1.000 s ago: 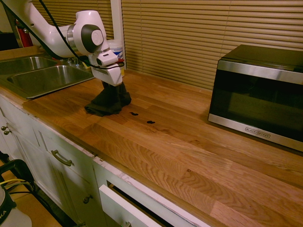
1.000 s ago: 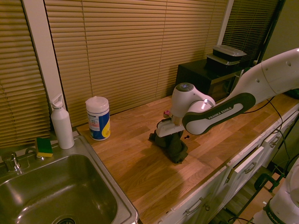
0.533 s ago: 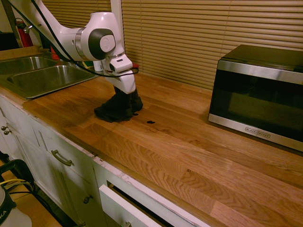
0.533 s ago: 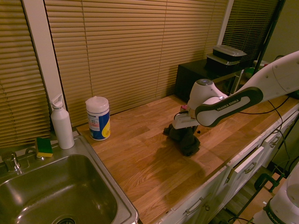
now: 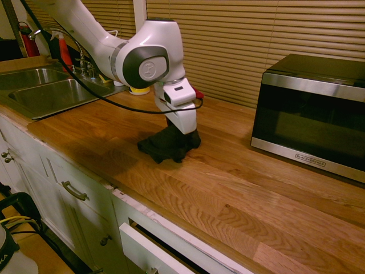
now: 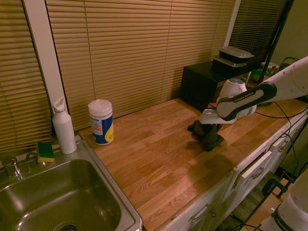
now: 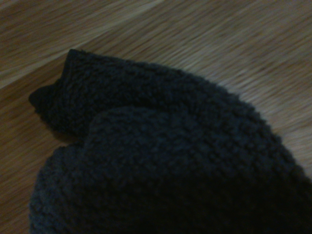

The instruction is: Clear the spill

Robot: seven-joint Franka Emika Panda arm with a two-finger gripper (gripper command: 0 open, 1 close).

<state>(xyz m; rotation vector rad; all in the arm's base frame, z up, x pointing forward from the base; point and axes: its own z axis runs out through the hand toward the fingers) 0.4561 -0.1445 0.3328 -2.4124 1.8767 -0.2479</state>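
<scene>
Downward, the end effector (image 5: pixel 182 127) clenches the dark cloth (image 5: pixel 166 146) against the wooden counter (image 5: pixel 228 188).

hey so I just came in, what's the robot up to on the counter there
The robot arm has a dark cloth pinched in its gripper and pressed down on the wooden counter, seemingly to wipe up a spill. No spill shows around the cloth right now; whether any is left underneath is hidden. The microwave stands further along the counter, and the wipes tub is over by the sink.
</scene>
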